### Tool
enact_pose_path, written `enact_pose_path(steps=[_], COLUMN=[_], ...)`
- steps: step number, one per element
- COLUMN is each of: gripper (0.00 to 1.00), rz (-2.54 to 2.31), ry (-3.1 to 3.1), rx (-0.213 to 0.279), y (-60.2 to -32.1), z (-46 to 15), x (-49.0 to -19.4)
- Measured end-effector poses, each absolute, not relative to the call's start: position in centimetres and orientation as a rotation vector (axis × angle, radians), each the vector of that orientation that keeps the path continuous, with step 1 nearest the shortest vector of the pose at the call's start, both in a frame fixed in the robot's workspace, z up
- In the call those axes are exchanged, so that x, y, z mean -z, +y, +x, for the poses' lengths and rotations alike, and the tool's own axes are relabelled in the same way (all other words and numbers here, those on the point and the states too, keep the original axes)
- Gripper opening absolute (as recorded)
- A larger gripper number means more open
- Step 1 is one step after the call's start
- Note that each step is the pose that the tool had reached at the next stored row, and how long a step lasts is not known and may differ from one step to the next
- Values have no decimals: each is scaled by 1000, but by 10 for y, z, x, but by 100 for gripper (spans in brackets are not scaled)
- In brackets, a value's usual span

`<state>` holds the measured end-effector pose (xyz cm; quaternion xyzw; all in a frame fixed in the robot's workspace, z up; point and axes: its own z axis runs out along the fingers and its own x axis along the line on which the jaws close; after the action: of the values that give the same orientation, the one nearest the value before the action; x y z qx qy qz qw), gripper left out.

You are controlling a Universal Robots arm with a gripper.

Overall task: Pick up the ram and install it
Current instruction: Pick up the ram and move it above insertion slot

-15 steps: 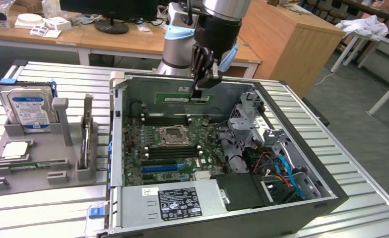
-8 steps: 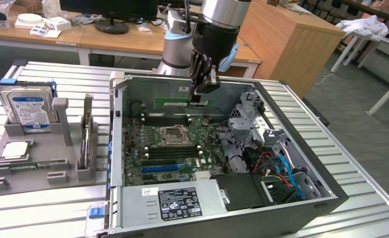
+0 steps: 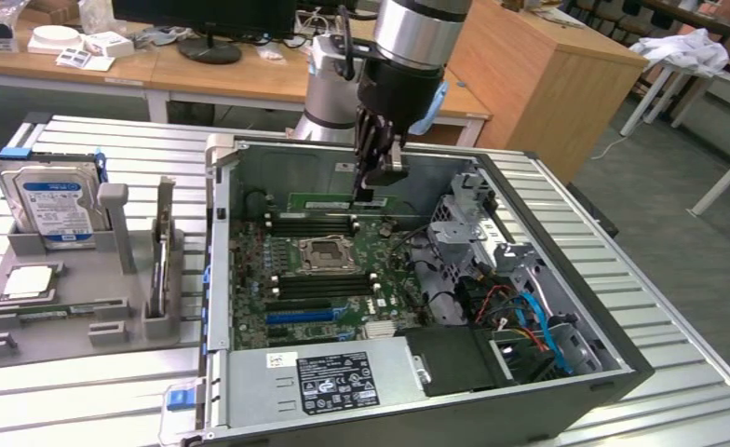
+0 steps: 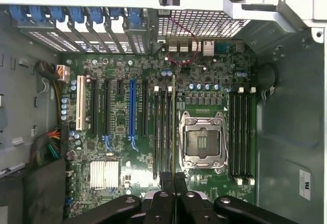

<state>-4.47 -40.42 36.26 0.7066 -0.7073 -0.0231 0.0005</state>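
Inventory: one ram (image 3: 340,199) at the end effector (image 3: 368,190); one motherboard (image 4: 122,117); one CPU socket (image 4: 203,142) beside the end effector; two memory-slot banks, one (image 4: 162,132) beneath it, one (image 4: 241,132) beyond the socket; one blue expansion slot (image 4: 132,109); one power supply (image 3: 340,377); one hard drive (image 3: 52,200) well apart.

Green ram (image 3: 321,198); black gripper (image 3: 368,193); green board (image 4: 204,76), blue slot (image 4: 132,106), white slot (image 4: 80,103), black slots (image 4: 162,132); grey case (image 4: 286,132); silver table (image 3: 92,391), stripe pattern

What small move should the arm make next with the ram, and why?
Probably ease straight down: the hand is shut on the ram, which hangs parallel to the black memory slots beside the CPU socket, not yet seated.
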Motion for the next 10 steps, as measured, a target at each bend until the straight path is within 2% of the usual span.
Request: enact_pose_path(steps=[10], gripper=[12], rz=[2219], ry=[-2221], rx=[72], y=[-404], z=[-45], x=[-346])
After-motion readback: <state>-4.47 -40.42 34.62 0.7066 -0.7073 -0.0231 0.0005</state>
